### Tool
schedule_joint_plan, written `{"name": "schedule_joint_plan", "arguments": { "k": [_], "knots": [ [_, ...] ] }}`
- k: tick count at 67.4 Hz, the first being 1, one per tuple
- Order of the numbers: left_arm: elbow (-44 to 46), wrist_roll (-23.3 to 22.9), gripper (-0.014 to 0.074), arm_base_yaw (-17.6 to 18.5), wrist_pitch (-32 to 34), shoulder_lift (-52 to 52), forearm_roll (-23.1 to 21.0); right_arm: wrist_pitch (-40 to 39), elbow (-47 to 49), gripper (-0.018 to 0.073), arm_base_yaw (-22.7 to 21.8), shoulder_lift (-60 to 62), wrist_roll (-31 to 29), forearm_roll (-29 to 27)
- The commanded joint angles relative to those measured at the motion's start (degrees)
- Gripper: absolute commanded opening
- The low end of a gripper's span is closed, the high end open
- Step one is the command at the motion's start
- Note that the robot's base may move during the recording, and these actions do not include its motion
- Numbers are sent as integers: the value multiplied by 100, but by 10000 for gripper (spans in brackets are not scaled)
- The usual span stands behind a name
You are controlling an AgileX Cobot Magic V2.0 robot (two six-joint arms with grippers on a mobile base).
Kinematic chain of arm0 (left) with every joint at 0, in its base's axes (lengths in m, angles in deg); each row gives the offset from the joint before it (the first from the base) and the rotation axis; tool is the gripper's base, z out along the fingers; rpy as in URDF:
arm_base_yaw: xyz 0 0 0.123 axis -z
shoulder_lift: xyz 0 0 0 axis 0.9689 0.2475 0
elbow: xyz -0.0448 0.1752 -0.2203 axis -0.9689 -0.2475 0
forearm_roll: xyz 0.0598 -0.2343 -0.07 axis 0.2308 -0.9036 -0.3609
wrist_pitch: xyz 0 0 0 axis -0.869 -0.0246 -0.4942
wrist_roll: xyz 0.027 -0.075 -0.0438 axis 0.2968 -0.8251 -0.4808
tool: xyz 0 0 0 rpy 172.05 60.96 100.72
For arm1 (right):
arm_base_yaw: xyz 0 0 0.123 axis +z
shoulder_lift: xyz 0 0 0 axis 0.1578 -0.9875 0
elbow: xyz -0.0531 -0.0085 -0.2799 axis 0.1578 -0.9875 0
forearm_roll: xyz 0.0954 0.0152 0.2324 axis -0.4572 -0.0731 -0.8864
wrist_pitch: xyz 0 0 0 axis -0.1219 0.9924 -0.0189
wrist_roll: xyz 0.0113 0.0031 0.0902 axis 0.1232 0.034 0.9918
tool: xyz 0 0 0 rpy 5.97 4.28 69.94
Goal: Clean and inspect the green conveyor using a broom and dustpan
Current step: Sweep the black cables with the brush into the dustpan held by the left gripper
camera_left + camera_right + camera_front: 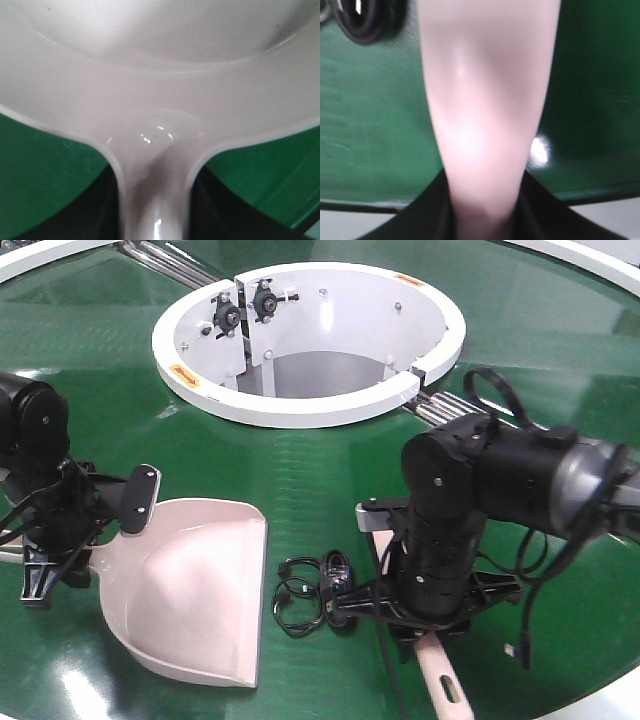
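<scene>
The left gripper [155, 212] is clamped on the handle of the dustpan [195, 590], which rests on the green conveyor [320, 475] near its front-left edge. The right gripper [485, 220] is clamped on the broom [446, 687] near the front edge. A black cable coil [310, 592] lies between them.

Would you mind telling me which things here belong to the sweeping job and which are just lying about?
Job: green conveyor, dustpan, broom, coiled black cable between the two tools.
Lying about: nothing. The white ring hub is a fixture.
</scene>
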Motion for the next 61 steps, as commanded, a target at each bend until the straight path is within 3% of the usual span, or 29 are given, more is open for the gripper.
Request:
{"name": "schedule_joint_plan", "arguments": {
  "k": [1,31,61],
  "knots": [
    [170,-80,-7,38,20,-219,-79,214,288,-5,45,38,102,-128],
    [170,-80,-7,38,15,-219,-73,426,776,-5,483,-598,175,-276],
    [170,-80,-7,38,2,-219,-74,431,2570,-5,1182,-1917,-371,-1527]
  ]
}}
